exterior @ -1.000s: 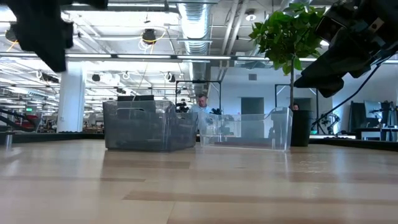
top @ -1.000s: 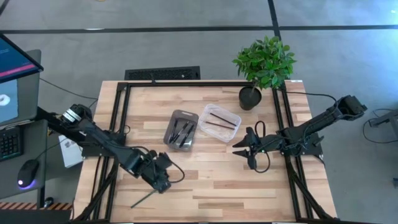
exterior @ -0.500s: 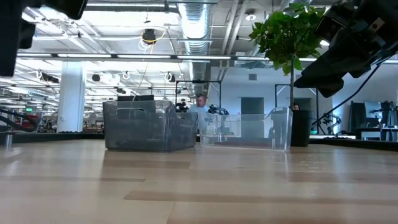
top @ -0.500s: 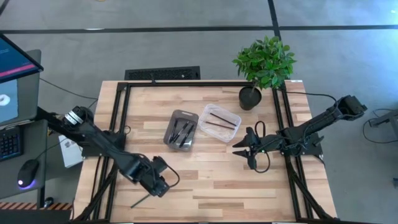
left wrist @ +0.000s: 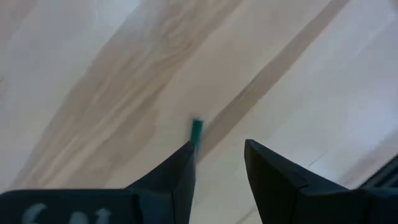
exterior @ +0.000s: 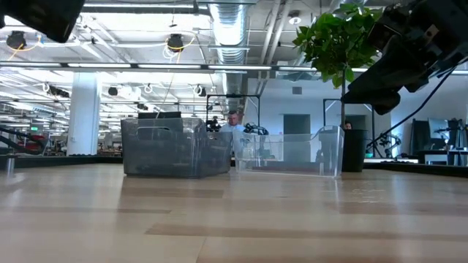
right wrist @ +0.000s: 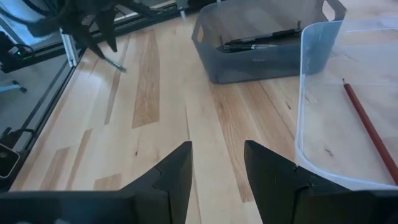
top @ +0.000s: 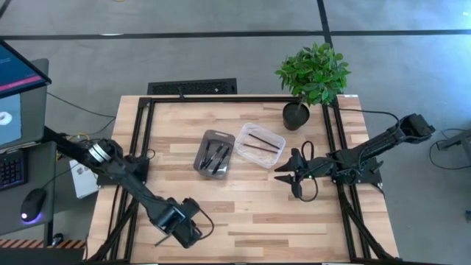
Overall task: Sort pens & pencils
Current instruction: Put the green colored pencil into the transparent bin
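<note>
At the table's (top: 250, 213) near edge, the left gripper (top: 182, 230) hovers open and empty over a loose pencil (top: 166, 237). Farther back: grey bin (top: 214, 154) with pens (top: 215, 156), clear bin (top: 259, 145) with pencils (top: 260, 143), plant (top: 312, 73). The right gripper (top: 287, 175) waits open, empty.

1. The table (top: 243, 213) is pale planked wood, smooth with a faint sheen.
2. The grey bin (right wrist: 267, 46) is smoky translucent plastic.
3. The clear tray (right wrist: 348, 112) is glossy see-through plastic.
4. The red pencil (right wrist: 367, 127) looks matt.
</note>
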Motion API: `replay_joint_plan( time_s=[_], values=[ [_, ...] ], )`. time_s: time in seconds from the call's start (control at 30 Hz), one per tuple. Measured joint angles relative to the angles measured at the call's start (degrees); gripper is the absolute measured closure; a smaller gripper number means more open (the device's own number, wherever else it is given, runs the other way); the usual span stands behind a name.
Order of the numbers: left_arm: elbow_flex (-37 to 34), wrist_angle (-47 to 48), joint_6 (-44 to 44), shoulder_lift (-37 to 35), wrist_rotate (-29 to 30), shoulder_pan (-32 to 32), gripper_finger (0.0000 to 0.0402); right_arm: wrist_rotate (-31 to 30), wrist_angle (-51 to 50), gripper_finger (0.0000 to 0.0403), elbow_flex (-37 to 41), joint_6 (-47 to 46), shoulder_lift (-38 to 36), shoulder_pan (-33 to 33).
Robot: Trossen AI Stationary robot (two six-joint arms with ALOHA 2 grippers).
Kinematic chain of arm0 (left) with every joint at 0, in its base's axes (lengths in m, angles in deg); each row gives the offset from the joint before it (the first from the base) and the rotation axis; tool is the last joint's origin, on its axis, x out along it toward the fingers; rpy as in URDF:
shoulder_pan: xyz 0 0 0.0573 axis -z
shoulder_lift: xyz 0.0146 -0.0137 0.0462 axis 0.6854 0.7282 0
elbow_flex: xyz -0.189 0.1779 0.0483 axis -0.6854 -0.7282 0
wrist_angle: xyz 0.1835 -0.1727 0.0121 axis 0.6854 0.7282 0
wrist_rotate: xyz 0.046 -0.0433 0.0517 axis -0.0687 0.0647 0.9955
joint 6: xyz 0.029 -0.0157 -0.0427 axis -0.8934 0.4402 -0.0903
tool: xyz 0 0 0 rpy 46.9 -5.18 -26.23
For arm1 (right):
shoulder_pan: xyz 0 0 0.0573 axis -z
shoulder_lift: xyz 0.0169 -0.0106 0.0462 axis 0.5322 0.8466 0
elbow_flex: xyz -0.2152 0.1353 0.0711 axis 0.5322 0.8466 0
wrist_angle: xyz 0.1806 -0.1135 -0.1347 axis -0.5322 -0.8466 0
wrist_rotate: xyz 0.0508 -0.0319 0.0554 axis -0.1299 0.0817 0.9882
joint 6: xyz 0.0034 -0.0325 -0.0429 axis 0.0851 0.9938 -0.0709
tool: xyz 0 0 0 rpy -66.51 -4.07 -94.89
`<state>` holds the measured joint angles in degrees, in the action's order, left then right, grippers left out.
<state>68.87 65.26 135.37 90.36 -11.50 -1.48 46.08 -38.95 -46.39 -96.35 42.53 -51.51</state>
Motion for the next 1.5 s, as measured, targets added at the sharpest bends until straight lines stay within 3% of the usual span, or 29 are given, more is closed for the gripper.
replay_joint_plan(
  time_s=[0.3, 1.17, 1.37, 1.5],
  values=[
    [4.03, 5.99, 0.81, 5.51, -1.98, 0.01, 0.0274, 0.01, 0.01, 0.0232, 0.00, -0.02, 0.01, -0.13],
    [3.57, 3.93, -4.66, 7.03, -1.01, -0.19, 0.0274, 0.02, -0.02, 0.0233, 0.00, -0.48, 0.01, -0.13],
    [3.64, 3.60, -6.93, 10.72, -5.15, -0.40, 0.0274, 0.02, 0.24, 0.0233, 0.00, -1.78, 0.01, -0.13],
    [3.81, 3.61, -8.86, 11.35, -4.66, -0.41, 0.0274, 0.02, 0.44, 0.0233, 0.00, -2.01, 0.01, -0.13]
  ],
)
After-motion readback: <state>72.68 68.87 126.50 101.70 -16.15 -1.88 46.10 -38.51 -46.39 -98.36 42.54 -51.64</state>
